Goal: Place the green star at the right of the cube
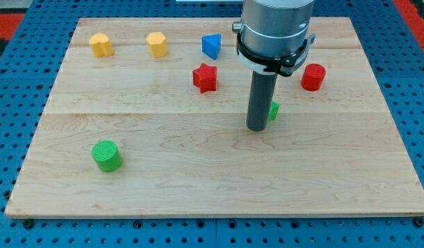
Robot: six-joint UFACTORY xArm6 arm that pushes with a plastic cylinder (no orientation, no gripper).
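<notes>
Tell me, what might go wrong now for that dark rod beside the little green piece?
My tip sits against the view's left of the green star, which the rod mostly hides.

1. Only an edge of the star shows, so a push could glance off and spin it away.
2. A push toward the view's top right could knock the red cylinder.
3. No plain cube shows; the arm may be hiding it, so the goal could be misjudged.

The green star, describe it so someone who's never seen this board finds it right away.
Start at the big grey arm at the wooden board's top right and follow its dark rod down to my tip. The green star peeks out just right of the rod, mostly hidden; the other green piece, a green cylinder, sits far left.
</notes>
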